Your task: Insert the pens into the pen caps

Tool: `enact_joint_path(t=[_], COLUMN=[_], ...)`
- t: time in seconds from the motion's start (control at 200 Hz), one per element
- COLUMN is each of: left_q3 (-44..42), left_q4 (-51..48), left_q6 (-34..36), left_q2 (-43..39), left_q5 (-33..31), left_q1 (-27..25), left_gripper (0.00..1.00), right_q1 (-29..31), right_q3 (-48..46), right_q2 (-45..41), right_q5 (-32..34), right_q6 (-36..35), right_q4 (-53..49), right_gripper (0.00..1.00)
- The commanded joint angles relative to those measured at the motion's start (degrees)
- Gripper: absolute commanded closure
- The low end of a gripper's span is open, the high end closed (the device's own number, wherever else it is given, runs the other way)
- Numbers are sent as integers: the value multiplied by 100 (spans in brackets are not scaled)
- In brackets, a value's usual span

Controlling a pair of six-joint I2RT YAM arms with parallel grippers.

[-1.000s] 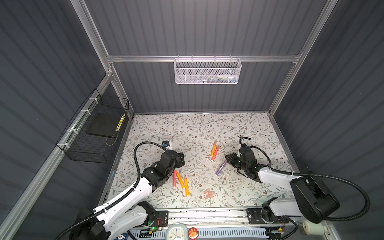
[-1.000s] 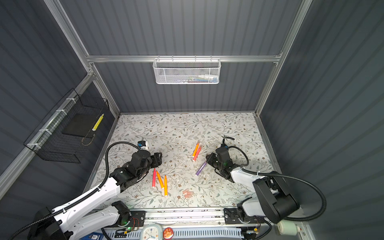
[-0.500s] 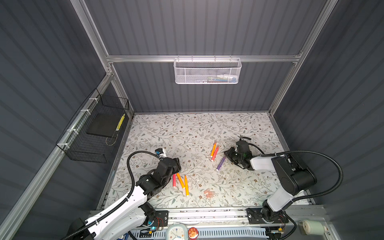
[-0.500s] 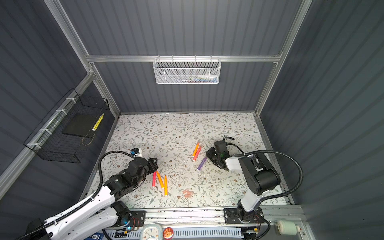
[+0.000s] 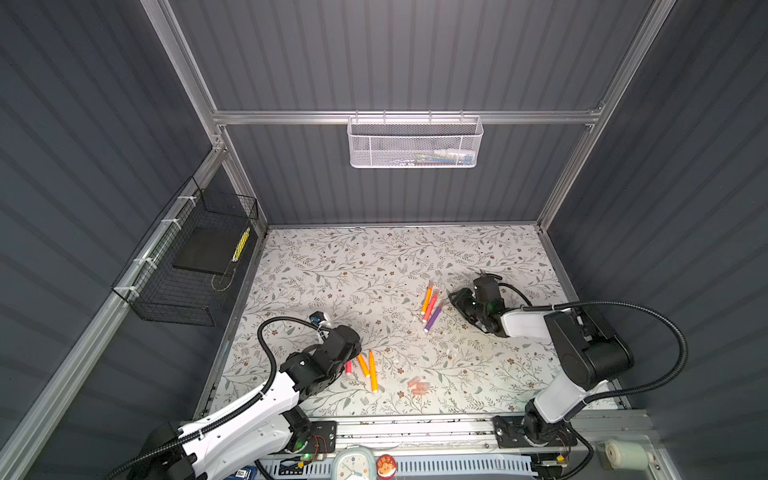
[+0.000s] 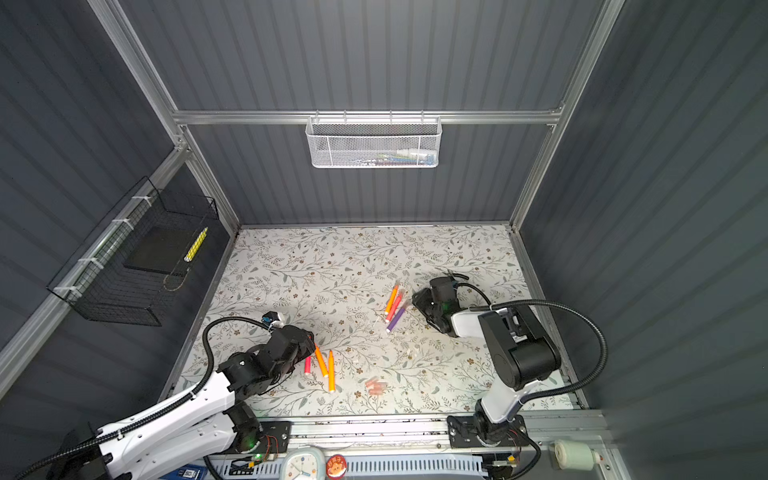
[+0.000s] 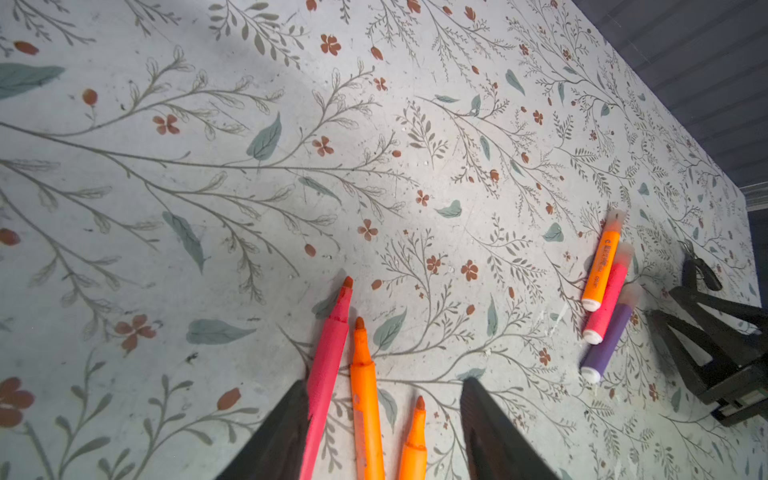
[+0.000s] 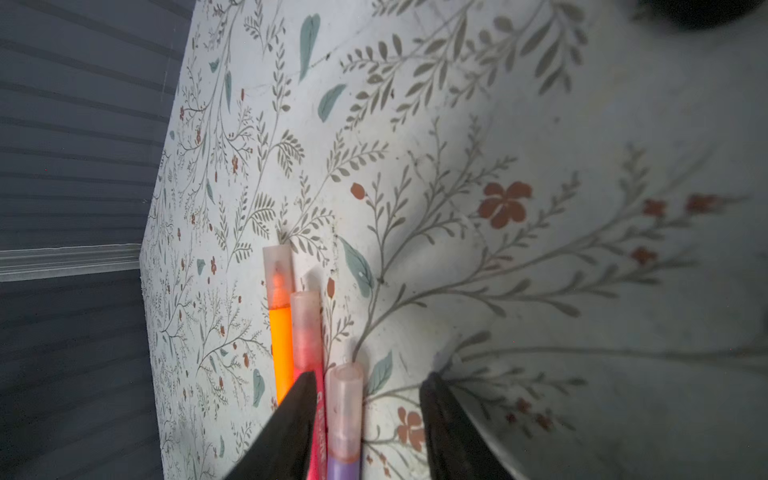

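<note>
Floral table [image 5: 353,266], three capped pens [image 5: 427,300], three uncapped pens [image 5: 372,372], loose caps [image 5: 417,385]

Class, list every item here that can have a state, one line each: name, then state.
left gripper, open
right gripper, open
purple pen, capped
far orange pen, capped
far red-pink pen, capped
near red-pink pen, uncapped
two near orange pens, uncapped
loose pen caps, lying flat, on no pen
</note>
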Motion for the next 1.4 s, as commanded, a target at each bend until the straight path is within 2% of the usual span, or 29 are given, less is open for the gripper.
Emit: enact_joint_path(t=[0.0, 0.19, 0.31, 0.41, 0.54, 0.745, 0.95, 1.205, 1.396], left_q3=[39, 83, 489, 818, 1198, 1626, 1941, 2327, 2430], left_q4=[-176, 211, -93, -388, -740, -834, -1167, -1362, -1817], left_q6=[-343, -612, -892, -1180, -1452, -1684, -1932, -1719, -1965], left_q2=[50, 573, 1198, 1688, 2336, 3280, 3992, 4193, 4146], left_q5=[94, 130, -212, -595, -796, -760, -712, -843, -1032], left_q1=[-112, -711, -1428, -2013, -2434, -2731, -2866, -2928, -2995], left_gripper=[42, 44, 44, 44, 44, 48, 47, 45, 44], right_q1=[5, 266, 554, 682, 778, 837, 840, 839, 840], right_q3=[-53, -384, -371, -368, -388, -535, -729, -756, -778], right_q2=[-498, -1355, -1782, -1938, -1979, -2055, -2234, -2220, -2217], right_q5=[240, 765, 1170, 1248, 1228, 1225, 1339, 1268, 1270], right_q6=[-169, -378, -533, -596, -561, -523, -525, -517, -509], right_q4=[-295, -623, -1012, -1103, -1059, -981, -967, -936, -927], right_gripper=[51, 49, 48, 47, 46, 46, 44, 44, 44])
